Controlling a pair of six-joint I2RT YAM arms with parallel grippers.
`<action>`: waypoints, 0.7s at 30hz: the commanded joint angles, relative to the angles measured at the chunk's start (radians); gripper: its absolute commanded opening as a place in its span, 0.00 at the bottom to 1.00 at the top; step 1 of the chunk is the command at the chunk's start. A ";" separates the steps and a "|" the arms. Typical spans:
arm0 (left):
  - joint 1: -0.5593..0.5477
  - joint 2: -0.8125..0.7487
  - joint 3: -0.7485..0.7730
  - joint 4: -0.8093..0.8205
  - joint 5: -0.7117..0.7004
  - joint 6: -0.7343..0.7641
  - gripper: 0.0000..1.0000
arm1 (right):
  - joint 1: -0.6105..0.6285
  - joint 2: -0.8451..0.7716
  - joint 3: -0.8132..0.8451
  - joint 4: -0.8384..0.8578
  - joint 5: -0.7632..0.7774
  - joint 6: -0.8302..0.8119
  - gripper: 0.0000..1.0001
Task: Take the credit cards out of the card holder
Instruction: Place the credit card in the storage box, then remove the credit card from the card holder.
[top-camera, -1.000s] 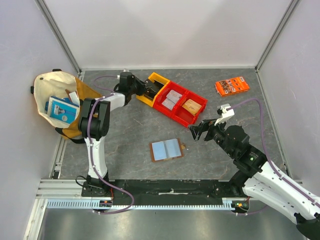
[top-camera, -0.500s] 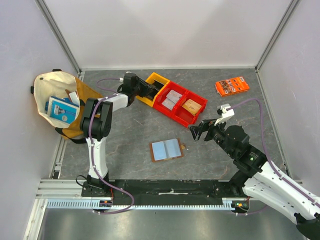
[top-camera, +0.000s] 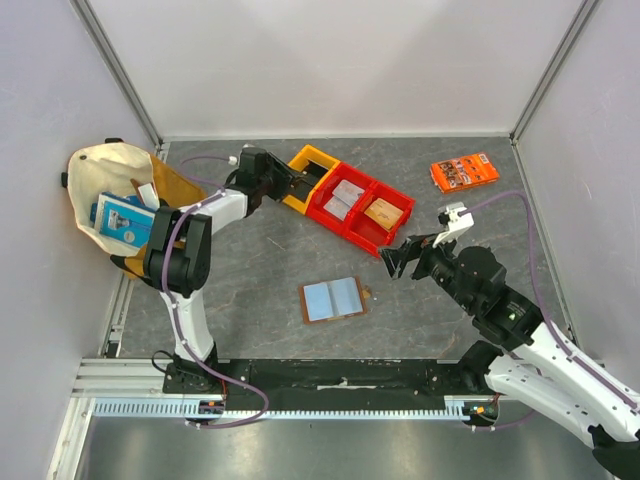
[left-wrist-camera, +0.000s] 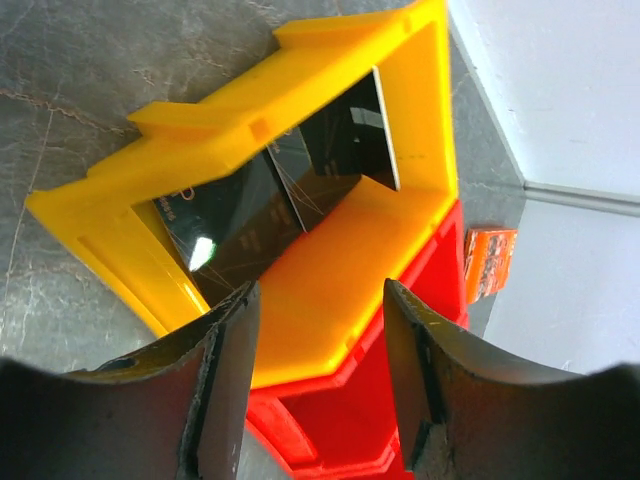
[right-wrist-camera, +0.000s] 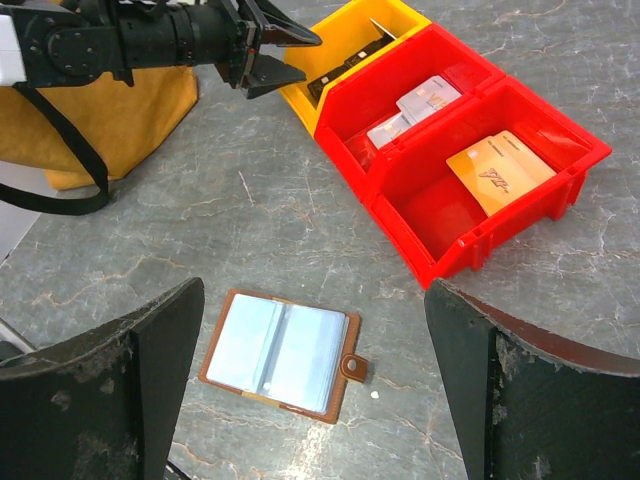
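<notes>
The holder (top-camera: 333, 299) lies open on the worktop (top-camera: 250, 290), between the arms. Cards (right-wrist-camera: 497, 170) look thin, likely stiff and slick: pinch an exposed edge. Left jaws stand apart, empty, at the yellow bin (left-wrist-camera: 230, 115); right jaws gape wide near the holder. Whether its pale pockets hold any card is unclear.

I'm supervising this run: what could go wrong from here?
1. The left gripper, jaws open, sits close to the rim of the yellow bin; it could snag and shove the bin, tipping the leaning dark cards.
2. The card holder lies open, flat and unheld, apart from the open right gripper; tugging a card may drag the holder.
</notes>
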 joint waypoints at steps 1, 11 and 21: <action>0.003 -0.116 -0.032 -0.033 -0.021 0.091 0.59 | -0.003 0.007 0.062 -0.035 0.003 -0.018 0.98; -0.100 -0.466 -0.217 -0.162 0.048 0.297 0.75 | -0.003 0.151 0.110 -0.075 -0.077 0.002 0.98; -0.411 -0.888 -0.574 -0.253 0.021 0.328 0.71 | 0.006 0.523 0.160 -0.092 -0.244 0.128 0.93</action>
